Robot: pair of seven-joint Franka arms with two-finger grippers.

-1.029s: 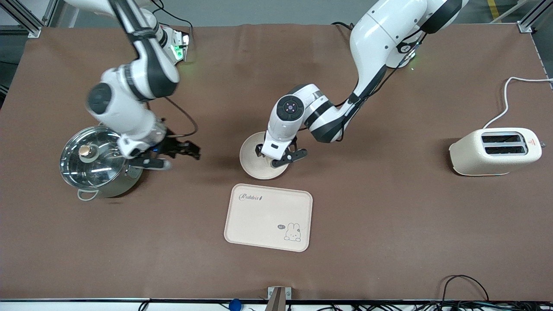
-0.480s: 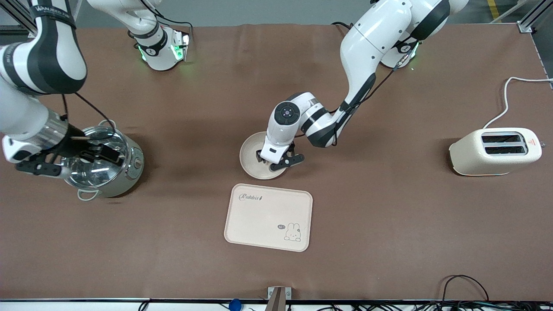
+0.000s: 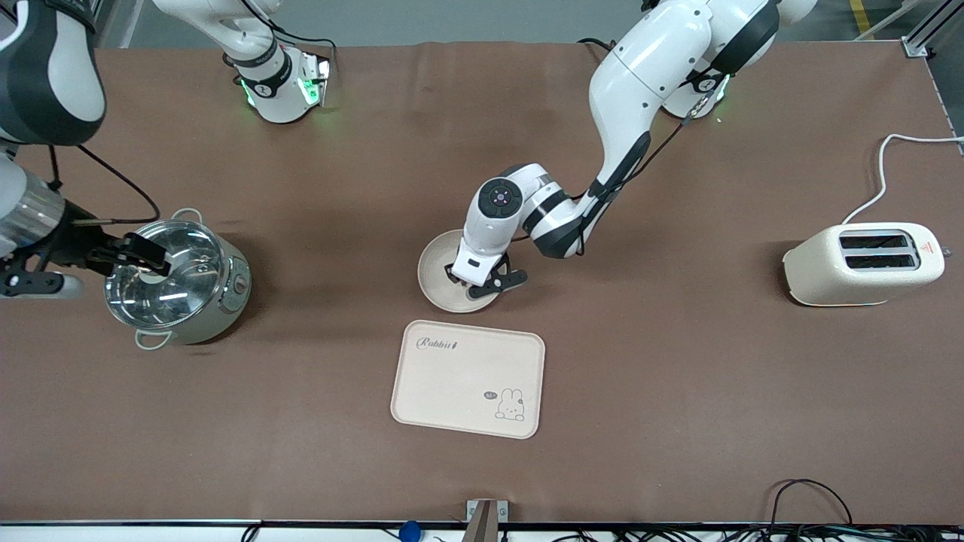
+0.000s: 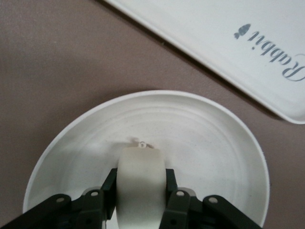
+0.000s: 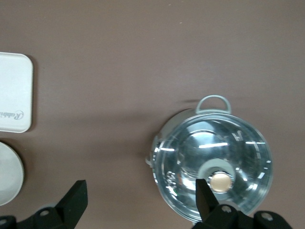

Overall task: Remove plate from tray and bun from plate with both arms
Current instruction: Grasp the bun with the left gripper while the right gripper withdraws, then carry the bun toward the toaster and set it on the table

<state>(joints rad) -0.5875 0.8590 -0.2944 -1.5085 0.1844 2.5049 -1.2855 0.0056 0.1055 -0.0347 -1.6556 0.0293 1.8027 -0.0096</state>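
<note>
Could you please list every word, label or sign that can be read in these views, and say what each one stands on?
"Rabbit": script word on the cream tray, at a corner nearest the plate.
"hi": small speech bubble beside the rabbit drawing on the tray; barely legible.
Red warning triangle on the toaster: a sign, no readable text.
Lettering on the right arm's black band: cut off, unreadable.
</note>
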